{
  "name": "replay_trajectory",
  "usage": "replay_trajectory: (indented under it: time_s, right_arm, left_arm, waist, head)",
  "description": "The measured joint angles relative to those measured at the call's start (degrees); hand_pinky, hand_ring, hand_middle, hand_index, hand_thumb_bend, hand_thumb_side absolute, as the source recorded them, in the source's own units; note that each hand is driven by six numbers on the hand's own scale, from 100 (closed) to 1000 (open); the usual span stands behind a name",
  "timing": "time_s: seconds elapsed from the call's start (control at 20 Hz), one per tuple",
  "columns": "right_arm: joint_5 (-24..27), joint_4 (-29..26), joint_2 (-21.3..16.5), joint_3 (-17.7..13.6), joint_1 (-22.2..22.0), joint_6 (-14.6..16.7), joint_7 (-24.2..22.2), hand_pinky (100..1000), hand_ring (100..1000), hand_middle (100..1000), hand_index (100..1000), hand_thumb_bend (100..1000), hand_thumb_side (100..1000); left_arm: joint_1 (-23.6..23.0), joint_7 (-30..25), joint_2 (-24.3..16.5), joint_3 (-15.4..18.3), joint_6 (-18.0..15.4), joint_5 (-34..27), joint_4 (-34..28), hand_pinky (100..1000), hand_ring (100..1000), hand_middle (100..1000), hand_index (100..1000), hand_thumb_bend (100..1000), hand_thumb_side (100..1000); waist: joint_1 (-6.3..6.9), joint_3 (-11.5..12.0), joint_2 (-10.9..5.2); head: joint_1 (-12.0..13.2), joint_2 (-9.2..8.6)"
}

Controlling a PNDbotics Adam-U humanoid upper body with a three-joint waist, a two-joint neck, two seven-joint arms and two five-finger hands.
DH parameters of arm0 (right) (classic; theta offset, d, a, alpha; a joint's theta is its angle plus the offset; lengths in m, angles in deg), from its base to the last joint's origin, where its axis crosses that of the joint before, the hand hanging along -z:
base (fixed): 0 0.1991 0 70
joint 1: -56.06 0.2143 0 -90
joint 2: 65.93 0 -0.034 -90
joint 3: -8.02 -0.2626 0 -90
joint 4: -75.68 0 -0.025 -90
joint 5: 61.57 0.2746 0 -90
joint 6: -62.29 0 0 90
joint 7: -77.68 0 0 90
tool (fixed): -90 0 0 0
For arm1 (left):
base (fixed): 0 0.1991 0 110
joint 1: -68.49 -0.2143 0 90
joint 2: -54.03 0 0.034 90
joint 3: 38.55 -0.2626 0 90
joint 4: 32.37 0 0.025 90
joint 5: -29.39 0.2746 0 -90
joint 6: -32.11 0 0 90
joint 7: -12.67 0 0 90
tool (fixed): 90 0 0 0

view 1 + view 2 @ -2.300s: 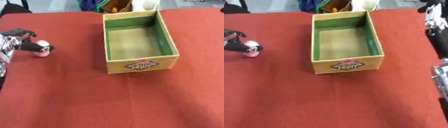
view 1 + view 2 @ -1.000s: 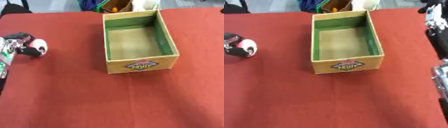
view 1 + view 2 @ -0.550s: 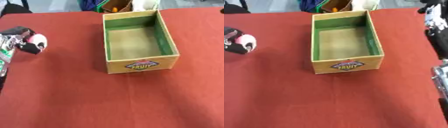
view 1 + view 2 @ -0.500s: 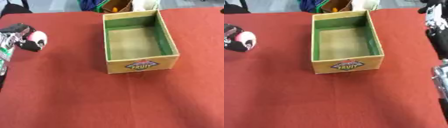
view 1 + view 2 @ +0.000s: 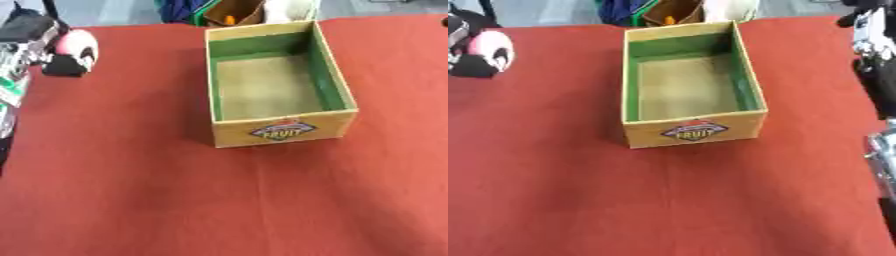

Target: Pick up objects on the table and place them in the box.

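Covering the table (image 5: 131,190), red cloth; bags (image 5: 232,10) beyond far edge.

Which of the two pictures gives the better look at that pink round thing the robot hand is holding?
The left eye view: the pink round thing sits well inside the picture, with the left robot hand curled round it. The right eye view shows the same object pushed against the left edge, with less of the hand visible.
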Motion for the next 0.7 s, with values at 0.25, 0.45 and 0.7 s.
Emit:
replay_trajectory:
  time_s: [0.25, 0.45, 0.7]
  right_arm:
    - [0.19, 0.00, 0.07, 0.02, 0.04, 0.08, -0.16, 539, 647, 582, 786, 100, 500]
    - [0.51, 0.00, 0.09, 0.11, 0.06, 0.09, -0.33, 539, 647, 582, 786, 100, 499]
    - [0.80, 0.00, 0.72, 0.39, 0.23, -0.11, -0.65, 540, 647, 582, 786, 100, 496]
  left_arm:
    - [1.96, 5.11, 2.36, -2.09, -1.22, -2.79, -2.64, 471, 502, 409, 582, 100, 506]
    - [4.51, 6.92, 3.40, -4.27, -2.53, -3.58, -3.34, 464, 505, 446, 606, 100, 502]
    - [7.94, 8.13, 5.83, -6.72, -4.60, -3.79, -1.92, 448, 499, 422, 537, 100, 502]
  waist:
    - [0.05, -0.52, -0.21]
    - [0.29, -0.78, -0.53]
    - [0.40, -1.11, -0.74]
  head:
    - [0.38, 0.00]
    - [0.68, 0.00]
    - [1.27, 0.00]
